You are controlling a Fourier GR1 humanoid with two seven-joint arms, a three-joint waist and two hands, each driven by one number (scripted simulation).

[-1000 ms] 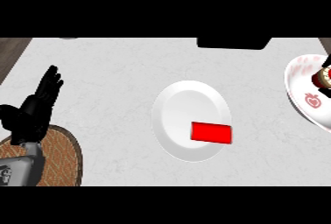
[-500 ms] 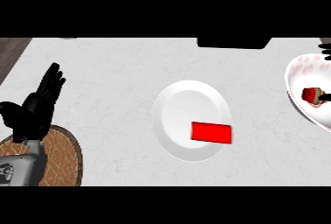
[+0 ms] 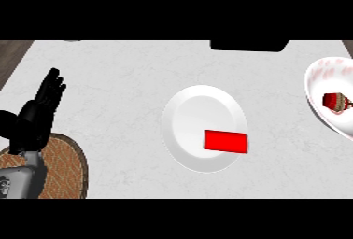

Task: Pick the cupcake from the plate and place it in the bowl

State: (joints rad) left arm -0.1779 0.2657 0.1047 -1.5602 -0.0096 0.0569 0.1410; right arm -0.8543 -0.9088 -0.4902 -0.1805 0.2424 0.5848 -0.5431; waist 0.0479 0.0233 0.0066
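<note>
Your left hand [image 3: 38,116] rests at the view's left, fingers straight, slightly spread, holding nothing. The cupcake [image 3: 336,101] lies well apart, far right of those fingers, beyond the white plate [image 3: 200,112], inside the bowl [image 3: 324,74]. It is red with a lighter, tan part.

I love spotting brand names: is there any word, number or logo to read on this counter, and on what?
No readable text anywhere.
The red marks on the patterned dish at the right are blurred shapes, not legible letters.
The cupcake, red block, plain white dish, woven mat and left hand show no writing.
</note>
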